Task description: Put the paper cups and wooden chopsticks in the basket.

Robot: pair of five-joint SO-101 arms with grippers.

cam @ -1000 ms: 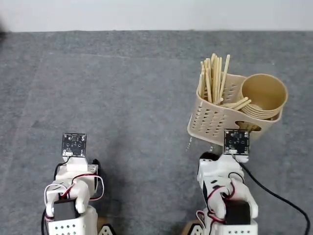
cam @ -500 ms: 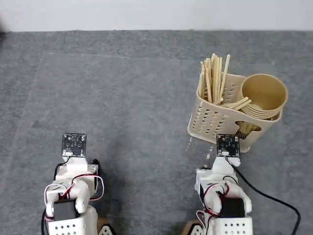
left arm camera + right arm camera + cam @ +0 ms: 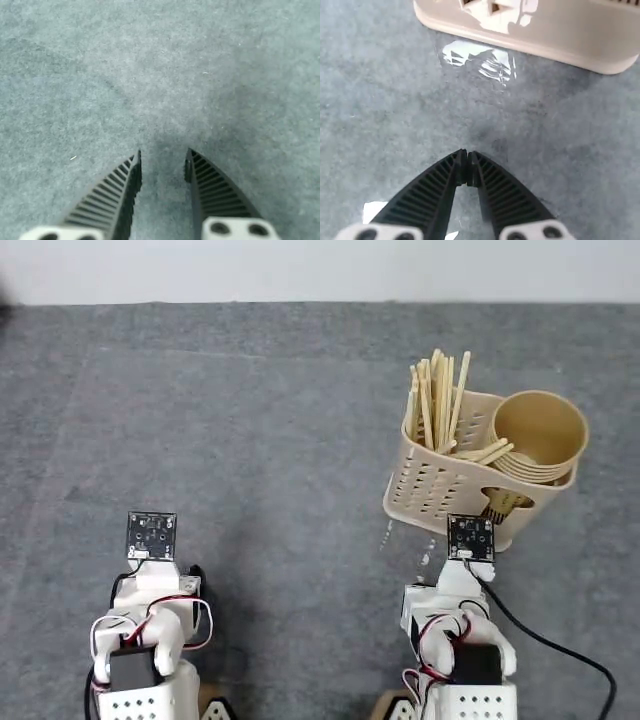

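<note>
The beige basket stands at the right of the grey table. A bundle of wooden chopsticks stands upright in its left compartment. A stack of paper cups sits in its right compartment. My right arm is folded back at the near edge, just in front of the basket; its gripper is shut and empty over bare mat, with the basket's base a little ahead. My left arm rests at the near left, and its gripper is open over bare mat with nothing between the fingers.
A patch of glare lies on the mat against the basket's near side. A small white patch of glare lies beside my right gripper. The grey mat stretches open across the left and middle.
My right arm has lowered toward the mat and shifted slightly left. The left arm has not moved.
</note>
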